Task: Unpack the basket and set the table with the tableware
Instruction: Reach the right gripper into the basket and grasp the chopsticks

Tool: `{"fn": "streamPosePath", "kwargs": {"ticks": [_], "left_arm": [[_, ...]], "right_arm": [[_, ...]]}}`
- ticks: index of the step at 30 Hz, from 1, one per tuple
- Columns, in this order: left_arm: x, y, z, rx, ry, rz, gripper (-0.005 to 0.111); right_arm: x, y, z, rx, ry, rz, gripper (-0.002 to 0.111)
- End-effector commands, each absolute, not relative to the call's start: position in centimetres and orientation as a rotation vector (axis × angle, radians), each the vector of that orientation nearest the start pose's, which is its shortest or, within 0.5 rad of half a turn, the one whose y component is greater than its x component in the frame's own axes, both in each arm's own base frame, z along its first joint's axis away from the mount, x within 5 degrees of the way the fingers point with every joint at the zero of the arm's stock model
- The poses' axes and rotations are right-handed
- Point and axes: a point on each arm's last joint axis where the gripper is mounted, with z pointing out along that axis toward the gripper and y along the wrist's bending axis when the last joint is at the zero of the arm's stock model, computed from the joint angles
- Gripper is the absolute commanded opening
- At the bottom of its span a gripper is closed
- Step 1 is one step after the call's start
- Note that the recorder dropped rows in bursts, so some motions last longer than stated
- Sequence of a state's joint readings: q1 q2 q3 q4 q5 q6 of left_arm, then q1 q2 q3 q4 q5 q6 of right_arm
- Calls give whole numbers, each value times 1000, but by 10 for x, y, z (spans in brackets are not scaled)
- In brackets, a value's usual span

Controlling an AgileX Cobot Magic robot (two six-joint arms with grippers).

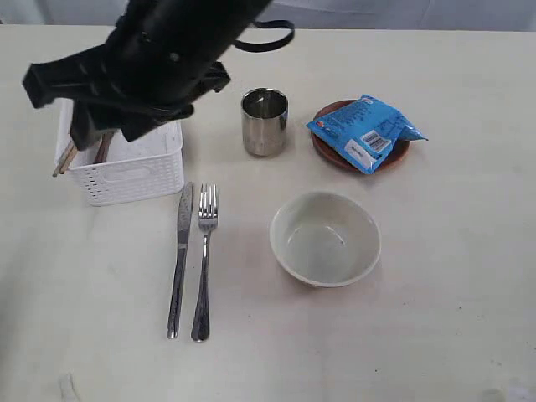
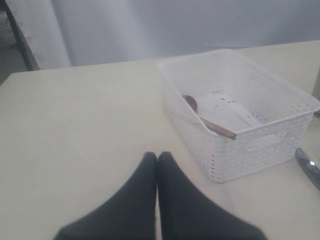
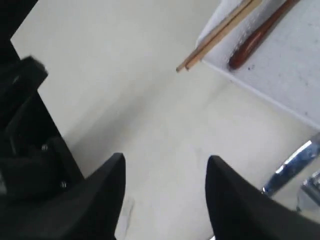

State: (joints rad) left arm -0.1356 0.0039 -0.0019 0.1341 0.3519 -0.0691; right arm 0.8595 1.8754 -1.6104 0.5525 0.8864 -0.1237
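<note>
My right gripper [image 3: 166, 167] hangs with its fingers wide apart and nothing between them. My left gripper [image 2: 157, 159] has its fingers pressed together, empty. Ahead of my right fingertips the chopsticks [image 3: 220, 32] lean out over the rim of the basket [image 3: 300, 70], and the dark red spoon [image 3: 260, 35] lies just beside them inside. Both look light and stiff. I judge the chopsticks to be smooth, thin and liable to roll or split as a pair, so I would pinch both together near the ends that jut past the rim. The spoon looks glossy, so mid-handle seems the safest hold. The table [image 2: 75, 125] is pale, smooth and flat, bare beneath my right fingers, with the knife [image 1: 180, 251] and fork [image 1: 203, 260] off to one side.
</note>
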Motion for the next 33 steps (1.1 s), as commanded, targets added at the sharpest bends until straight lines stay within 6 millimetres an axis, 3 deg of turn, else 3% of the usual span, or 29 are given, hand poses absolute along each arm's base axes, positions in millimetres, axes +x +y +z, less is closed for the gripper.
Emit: {"fn": "streamPosePath", "kwargs": {"ticks": [1,7,14,25,33], "left_arm": [[54,-3,183,148,1817,-16,0],[54,-3,183,148,1817,-16,0],[54,-3,183,148,1817,-16,0],[54,-3,183,148,1817,-16,0],[54,-3,183,148,1817,-16,0]], "right_arm": [[276,380,268,-841,2599,975,48],[306,416,236,-691,2655,1020,48],[315,432,201,-744,2759,1005,48],[317,441,180,-693,2781,1088,48],[318,448,177,-622,2754,1213,44]]}}
